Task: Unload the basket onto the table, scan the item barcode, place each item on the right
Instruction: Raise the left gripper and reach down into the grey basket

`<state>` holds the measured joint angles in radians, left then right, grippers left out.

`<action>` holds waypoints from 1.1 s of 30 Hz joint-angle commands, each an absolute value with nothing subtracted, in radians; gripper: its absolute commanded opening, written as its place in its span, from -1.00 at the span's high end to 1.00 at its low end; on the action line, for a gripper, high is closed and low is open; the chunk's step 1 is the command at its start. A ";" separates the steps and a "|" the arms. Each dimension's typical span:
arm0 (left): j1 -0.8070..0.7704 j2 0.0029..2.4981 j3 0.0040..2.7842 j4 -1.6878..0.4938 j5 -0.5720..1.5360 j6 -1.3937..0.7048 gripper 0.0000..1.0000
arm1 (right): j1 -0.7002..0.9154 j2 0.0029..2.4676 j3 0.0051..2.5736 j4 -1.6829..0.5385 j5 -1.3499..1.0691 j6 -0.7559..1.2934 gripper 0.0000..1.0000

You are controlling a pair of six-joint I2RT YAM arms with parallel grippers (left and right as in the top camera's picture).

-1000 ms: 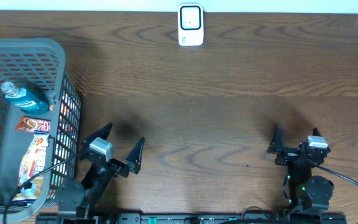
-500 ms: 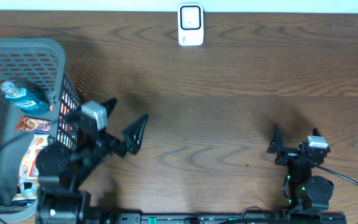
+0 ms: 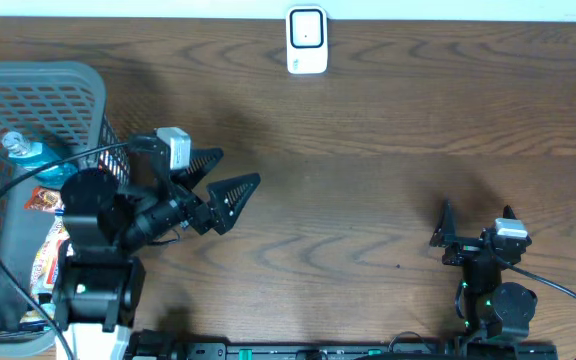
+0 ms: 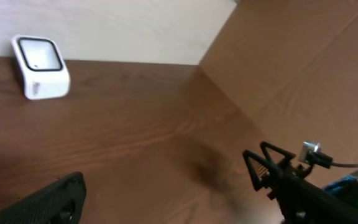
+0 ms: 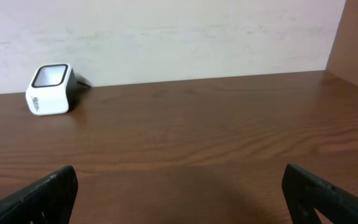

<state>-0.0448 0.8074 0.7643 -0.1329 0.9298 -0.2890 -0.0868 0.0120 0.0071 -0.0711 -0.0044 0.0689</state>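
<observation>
The white barcode scanner [image 3: 307, 40] stands at the far edge of the table, also seen in the left wrist view [image 4: 40, 67] and the right wrist view [image 5: 50, 81]. The items lie in the grey mesh basket [image 3: 88, 95] at the left: a blue bottle [image 3: 40, 160] and snack packets [image 3: 52, 201]. My left gripper [image 3: 238, 167] hangs open and empty just right of the basket, its tips pointing right. Near the front right, my right gripper [image 3: 477, 218] rests open and empty; its fingers [image 5: 48, 194] frame bare wood.
The wooden table [image 3: 368, 150] runs from the basket to the right arm. A pale wall rises behind the scanner. The right arm [image 4: 291, 183] shows in the left wrist view. Cables trail from both arm bases at the front edge.
My left arm has risen from the front edge and swung toward the middle, its gripper now beside the basket's right wall. The right arm has not moved.
</observation>
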 commanded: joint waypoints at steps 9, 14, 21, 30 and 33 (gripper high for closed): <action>0.029 0.836 0.939 -0.019 0.891 -0.494 -0.96 | -0.092 0.006 0.006 -0.075 -0.007 0.081 -0.98; 0.182 0.917 1.150 -0.216 0.778 -0.507 -0.96 | -0.092 0.006 0.006 -0.075 -0.007 0.081 -0.98; 0.415 1.091 1.444 -0.679 0.386 -0.530 -0.96 | -0.092 0.006 0.006 -0.075 -0.007 0.081 -0.99; 0.495 1.267 1.484 -0.810 0.019 -0.740 -0.96 | -0.092 0.006 0.006 -0.075 -0.007 0.081 -0.99; 0.495 1.332 1.484 -0.795 -0.002 -0.805 -0.95 | -0.092 0.006 0.006 -0.075 -0.007 0.081 -0.99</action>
